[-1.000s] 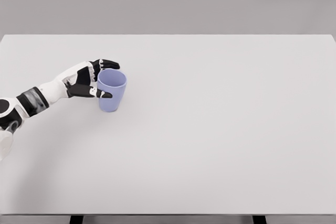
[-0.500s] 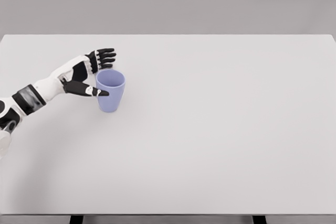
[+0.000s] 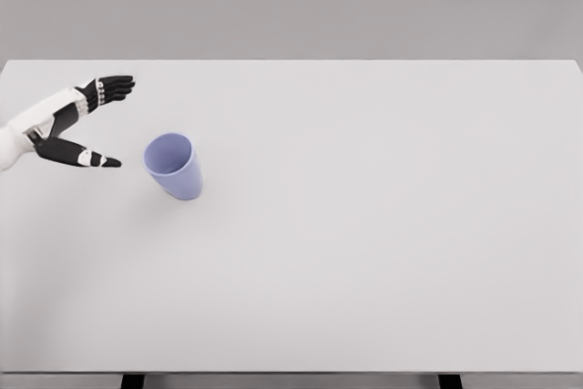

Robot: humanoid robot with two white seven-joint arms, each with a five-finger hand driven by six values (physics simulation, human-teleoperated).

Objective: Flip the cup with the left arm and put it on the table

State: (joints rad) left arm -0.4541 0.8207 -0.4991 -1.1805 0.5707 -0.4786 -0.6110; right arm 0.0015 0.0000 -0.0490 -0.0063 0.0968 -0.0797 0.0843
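A light blue cup (image 3: 173, 166) is on the white table (image 3: 364, 225) at the left, tilted with its open mouth facing up and to the left. My left hand (image 3: 107, 123) is apart from it, further left near the table's edge, open with fingers spread and thumb extended, holding nothing. The right arm does not show in the head view.
My left hand let go of the cup, opened and drew back to the left. The cup, upright before, now leans toward the left.
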